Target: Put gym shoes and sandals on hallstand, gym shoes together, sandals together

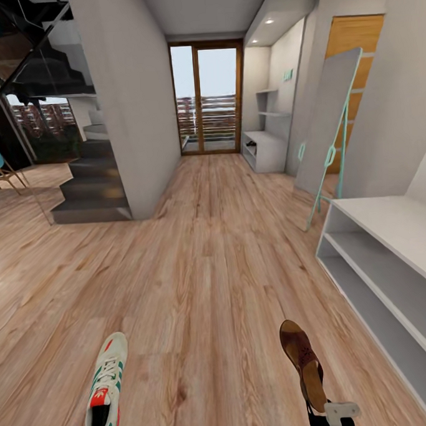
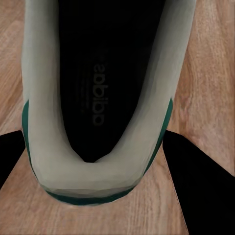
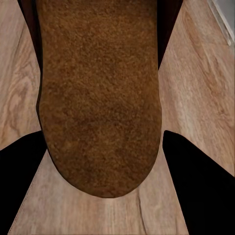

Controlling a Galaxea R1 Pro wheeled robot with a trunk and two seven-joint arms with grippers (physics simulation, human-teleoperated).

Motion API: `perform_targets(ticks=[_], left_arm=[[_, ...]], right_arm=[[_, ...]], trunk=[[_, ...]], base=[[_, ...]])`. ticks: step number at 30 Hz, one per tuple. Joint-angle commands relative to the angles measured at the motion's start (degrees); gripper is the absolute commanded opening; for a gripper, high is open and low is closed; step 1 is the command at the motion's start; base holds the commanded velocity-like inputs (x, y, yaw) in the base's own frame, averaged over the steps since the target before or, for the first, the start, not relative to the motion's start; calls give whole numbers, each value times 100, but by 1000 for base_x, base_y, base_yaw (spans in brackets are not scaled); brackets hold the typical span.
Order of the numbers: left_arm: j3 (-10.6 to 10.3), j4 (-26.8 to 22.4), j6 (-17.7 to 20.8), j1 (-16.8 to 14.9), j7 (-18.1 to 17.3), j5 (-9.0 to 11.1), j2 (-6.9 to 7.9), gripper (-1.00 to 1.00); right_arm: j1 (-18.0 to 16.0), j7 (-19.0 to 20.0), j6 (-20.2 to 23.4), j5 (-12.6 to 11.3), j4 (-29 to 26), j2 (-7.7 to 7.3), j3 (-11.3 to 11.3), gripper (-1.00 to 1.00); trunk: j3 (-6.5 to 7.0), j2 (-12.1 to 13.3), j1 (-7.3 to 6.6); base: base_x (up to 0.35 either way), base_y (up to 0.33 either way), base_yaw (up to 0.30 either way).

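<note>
Two shelf levels of the pale grey hallstand [image 1: 390, 260] stand open at the right above the corridor floor [image 1: 210, 269]. The left gripper [image 2: 95, 196] has its jaws clamped on a gym shoe [image 1: 106, 387]; the right gripper [image 3: 100, 196] grips a sandal [image 1: 303, 364], both near the camera.

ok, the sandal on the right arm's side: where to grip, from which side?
Take the sandal at its heel end, coming lengthwise from behind. The right gripper already straddles that rounded heel, a finger on either side, and it is narrow enough to fit between them. The toe points away.
</note>
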Motion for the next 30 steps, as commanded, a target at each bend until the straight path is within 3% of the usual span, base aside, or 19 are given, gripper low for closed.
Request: perform_targets(ticks=[1, 30], left_arm=[[49, 2, -24, -5, -29, -46, -5, -100], [63, 3, -26, -7, -26, -38, -6, -100]], right_arm=[[-4, -51, -7, 49, 3, 0, 8, -100], [-4, -59, -7, 40, 3, -18, 4, -100]], trunk=[[-5, -2, 2], [-5, -2, 2]], base=[[340, 0, 0], [340, 0, 0]])
